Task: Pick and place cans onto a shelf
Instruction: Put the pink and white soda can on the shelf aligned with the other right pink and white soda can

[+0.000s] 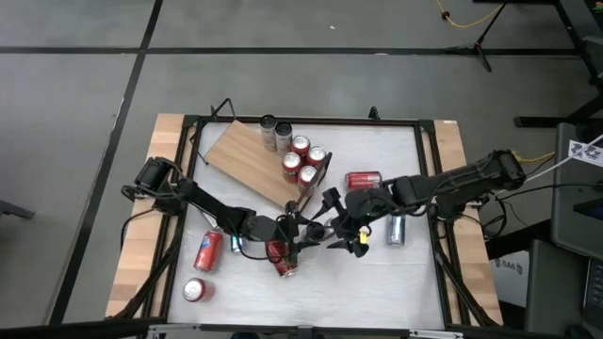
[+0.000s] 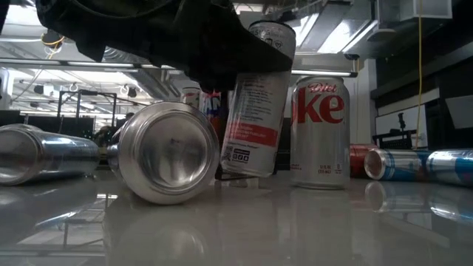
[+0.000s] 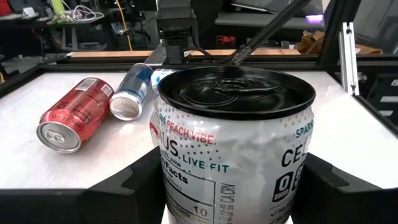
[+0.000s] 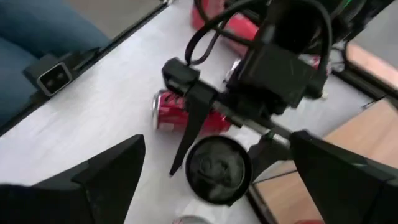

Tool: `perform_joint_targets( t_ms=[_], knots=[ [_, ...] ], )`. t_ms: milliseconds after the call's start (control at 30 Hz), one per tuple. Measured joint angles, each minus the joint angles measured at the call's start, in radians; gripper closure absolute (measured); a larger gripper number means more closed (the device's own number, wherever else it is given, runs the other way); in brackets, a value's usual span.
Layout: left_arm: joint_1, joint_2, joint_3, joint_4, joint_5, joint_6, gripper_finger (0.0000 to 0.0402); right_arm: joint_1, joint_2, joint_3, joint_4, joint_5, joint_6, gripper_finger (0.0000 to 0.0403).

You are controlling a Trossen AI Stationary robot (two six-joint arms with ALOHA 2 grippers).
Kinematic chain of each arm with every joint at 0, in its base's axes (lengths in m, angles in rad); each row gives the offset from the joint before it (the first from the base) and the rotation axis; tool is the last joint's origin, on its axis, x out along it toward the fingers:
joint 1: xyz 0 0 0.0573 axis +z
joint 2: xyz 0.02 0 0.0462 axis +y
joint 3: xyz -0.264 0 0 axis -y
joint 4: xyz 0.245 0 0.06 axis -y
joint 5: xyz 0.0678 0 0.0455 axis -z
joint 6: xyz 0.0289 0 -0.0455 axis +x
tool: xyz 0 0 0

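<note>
A white can with a dark top (image 3: 236,124) sits between the fingers of my left gripper (image 1: 288,233), near the table's middle front. In the low view it is tilted (image 2: 255,111). My right gripper (image 1: 332,226) hovers just right of it, its fingers (image 4: 106,180) spread wide open with nothing between them, looking down on the can's top (image 4: 217,168). The wooden shelf (image 1: 247,158) lies flat at the far left, with several cans (image 1: 303,162) standing at its right end. Loose cans lie on their sides around the table. My left gripper pinches the white can's side walls (image 3: 171,168) between its two fingers, a little below the top rim. The fingers come nearly level from the table's left. The can is tilted, top up. Whether its lower end (image 2: 247,168) touches the table, I cannot tell.
Red cans lie at the near left (image 1: 207,250) (image 1: 194,290) and just in front of the grippers (image 1: 282,258). Another red can (image 1: 363,179) and a blue-and-silver one (image 1: 396,229) lie at the right. A Diet Coke can (image 2: 318,133) stands upright. A black frame (image 1: 429,169) rims the table.
</note>
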Motion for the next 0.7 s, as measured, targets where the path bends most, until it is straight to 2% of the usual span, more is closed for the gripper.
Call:
perform_joint_targets(
  t_ms=[100, 300, 467, 700],
  knots=[
    [0.0, 0.0, 0.0, -0.006, 0.001, -0.028, 0.0166, 0.015, 0.01, 0.0, -0.009, 0.026, 0.009, 0.0013],
    [0.0, 0.0, 0.0, -0.002, -0.001, -0.03, 0.015, 0.012, 0.05, 0.0, -0.022, -0.015, 0.073, 0.0013],
    [-0.004, 0.016, 0.0, -0.008, -0.002, -0.034, 0.0142, 0.012, 0.084, 0.0, -0.024, 0.028, 0.071, 0.0013],
    [-0.005, 0.035, 0.001, 0.005, -0.005, -0.038, 0.0141, 0.012, 0.122, 0.0, -0.017, 0.033, 0.07, 0.0013]
  ],
)
